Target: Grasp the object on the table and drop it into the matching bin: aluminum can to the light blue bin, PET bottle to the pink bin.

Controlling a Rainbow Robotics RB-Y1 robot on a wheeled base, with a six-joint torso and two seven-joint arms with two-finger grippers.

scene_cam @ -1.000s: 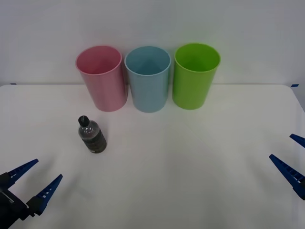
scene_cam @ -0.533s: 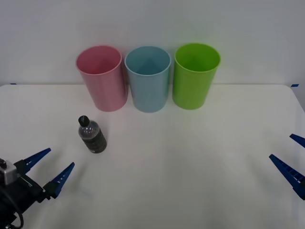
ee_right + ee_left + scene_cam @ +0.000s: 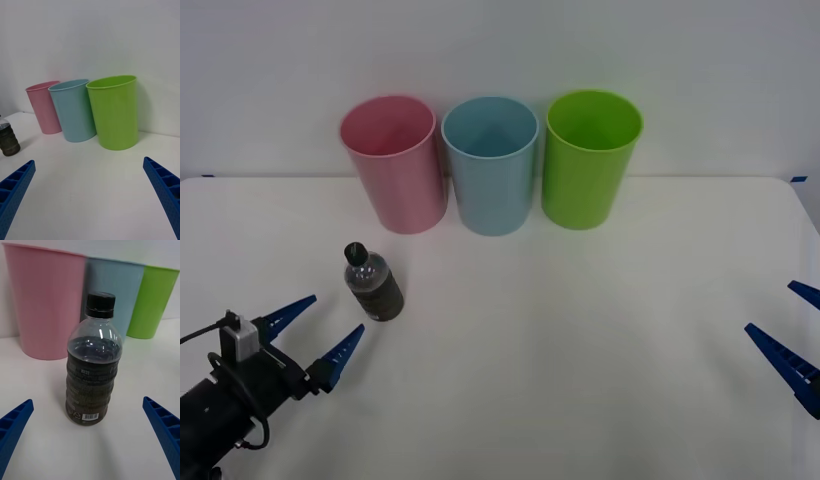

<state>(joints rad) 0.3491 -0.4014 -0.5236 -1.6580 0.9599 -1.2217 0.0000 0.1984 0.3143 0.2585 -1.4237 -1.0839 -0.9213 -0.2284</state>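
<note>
On tabletop (image 3: 600,330), PET bottle (image 3: 372,283) standing upright, in front of pink bin (image 3: 393,163). We are lining left end effector (image 3: 320,332) up just beside it, fingers apart to straddle it. Right end effector (image 3: 792,330) waiting, fingers apart, at far edge.

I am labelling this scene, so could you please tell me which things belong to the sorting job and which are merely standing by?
Belongs to the job:
PET bottle, upright on the table
pink bin
left gripper, open, near the bottle

Standing by:
light blue bin
green bin
right gripper, open, at the table's right edge
</note>
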